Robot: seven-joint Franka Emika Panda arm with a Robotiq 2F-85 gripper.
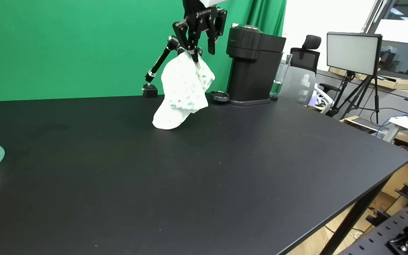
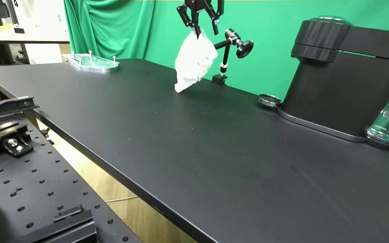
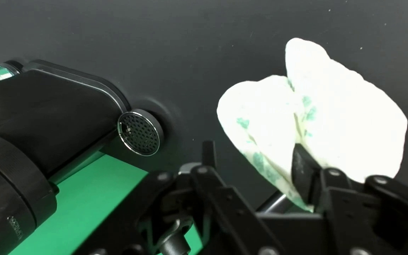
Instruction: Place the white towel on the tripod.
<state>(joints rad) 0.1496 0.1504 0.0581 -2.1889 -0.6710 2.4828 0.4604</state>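
Note:
The white towel (image 1: 184, 85) with green print hangs in folds at the black tripod-like stand (image 1: 162, 59). It also shows in an exterior view (image 2: 194, 60) and the wrist view (image 3: 349, 117). The stand's arm (image 2: 226, 55) runs into the towel's upper part, which hides the contact. My gripper (image 1: 203, 54) is above the towel with its fingers apart, also seen in an exterior view (image 2: 207, 33). In the wrist view the gripper (image 3: 257, 161) has one finger against the towel's top fold. The other finger is apart from the cloth.
A black coffee machine (image 1: 253, 67) with a water tank (image 1: 281, 76) stands beside the stand. A small round drip tray (image 3: 140, 132) sits at its foot. A clear plate with pegs (image 2: 93, 64) lies at the table's far end. A green curtain (image 1: 66, 46) hangs behind.

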